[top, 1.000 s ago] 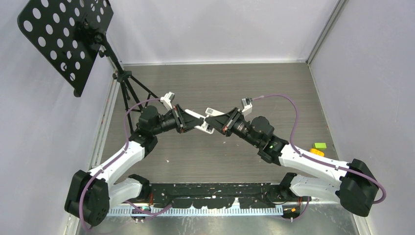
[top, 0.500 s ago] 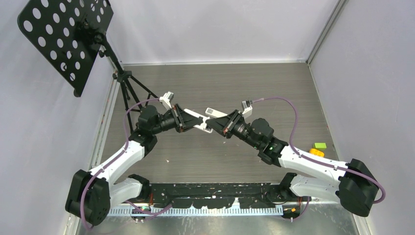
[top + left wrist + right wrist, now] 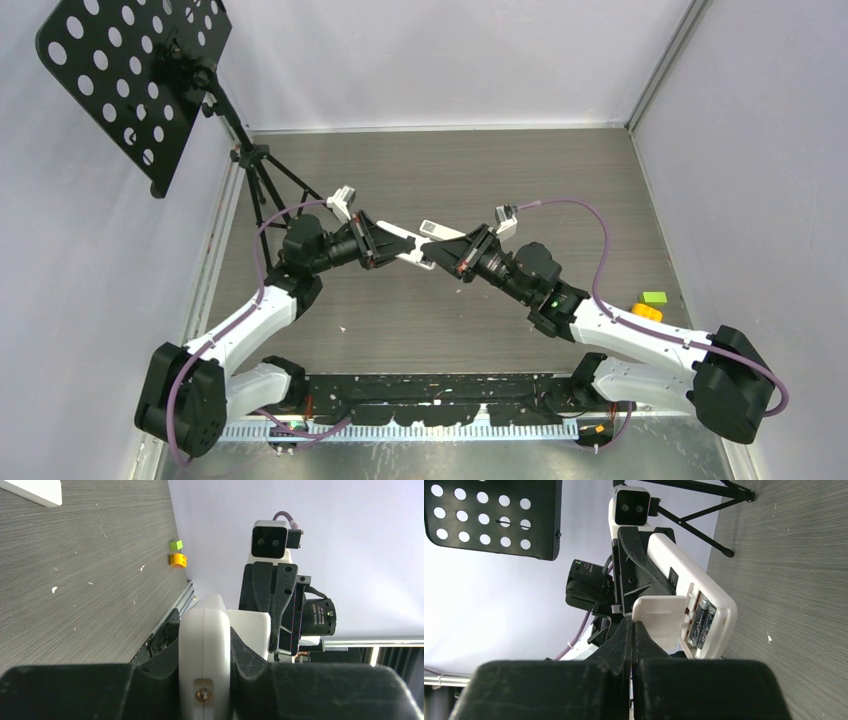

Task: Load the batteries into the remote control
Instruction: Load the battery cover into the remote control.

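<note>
Right wrist camera is giving us the best look. The remote (image 3: 684,587) is being held up off the table (image 3: 794,580) with its back towards this lens. Its compartment is lying open at the near end, and two batteries (image 3: 702,622) are sitting side by side inside. The cover (image 3: 659,617) is sitting just beside them, partly over the opening. The right gripper (image 3: 632,626) is showing its fingers pressed flat together, tips meeting the cover's edge. Whether they are pinching it or only pushing on it, I cannot tell.

Left wrist camera is looking at the other side. It is sighting along the remote's smooth, narrow edge, and the left gripper (image 3: 205,652) is squeezing that edge firmly from both sides. The compartment is facing away from this lens, so the batteries are not showing here. This view is picking up what the right wrist is missing: a green block (image 3: 175,545) and an orange block (image 3: 177,560) sitting close together on the table, well beyond the remote. A white piece (image 3: 31,490) is peeking in at the corner.

Top camera is showing both arms meeting nose to nose on the remote over mid-table. The batteries are too small to make out from up here. A music stand (image 3: 130,80) is standing well to the left of the remote.
</note>
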### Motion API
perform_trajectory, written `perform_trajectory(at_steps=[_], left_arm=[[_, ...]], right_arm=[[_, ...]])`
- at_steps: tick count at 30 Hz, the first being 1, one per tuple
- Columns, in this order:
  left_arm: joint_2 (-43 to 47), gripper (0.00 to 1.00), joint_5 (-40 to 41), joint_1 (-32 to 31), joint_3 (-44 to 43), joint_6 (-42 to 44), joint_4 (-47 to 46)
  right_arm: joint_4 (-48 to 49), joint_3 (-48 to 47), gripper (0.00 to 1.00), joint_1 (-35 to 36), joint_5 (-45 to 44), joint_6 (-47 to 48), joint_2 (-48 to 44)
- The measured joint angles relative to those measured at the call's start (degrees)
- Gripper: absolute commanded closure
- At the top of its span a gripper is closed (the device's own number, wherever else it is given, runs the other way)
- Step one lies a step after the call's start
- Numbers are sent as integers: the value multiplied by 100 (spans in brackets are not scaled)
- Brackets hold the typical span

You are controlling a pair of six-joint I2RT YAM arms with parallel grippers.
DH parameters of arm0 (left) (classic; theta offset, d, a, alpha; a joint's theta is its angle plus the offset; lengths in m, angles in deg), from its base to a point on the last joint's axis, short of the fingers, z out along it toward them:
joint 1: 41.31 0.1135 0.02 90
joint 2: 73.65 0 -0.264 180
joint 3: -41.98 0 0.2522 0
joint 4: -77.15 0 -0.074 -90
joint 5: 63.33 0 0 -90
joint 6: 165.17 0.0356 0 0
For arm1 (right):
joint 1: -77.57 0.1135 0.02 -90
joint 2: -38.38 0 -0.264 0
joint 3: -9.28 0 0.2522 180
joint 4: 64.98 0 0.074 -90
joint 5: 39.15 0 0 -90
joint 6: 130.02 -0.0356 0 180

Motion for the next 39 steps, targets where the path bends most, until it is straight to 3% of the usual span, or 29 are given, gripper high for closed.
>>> perform_trajectory(at_steps=[39], left_arm=[[-35,100,-42,7,0,-125,-11]], right_arm=[[730,160,100,0,-203,79,262]])
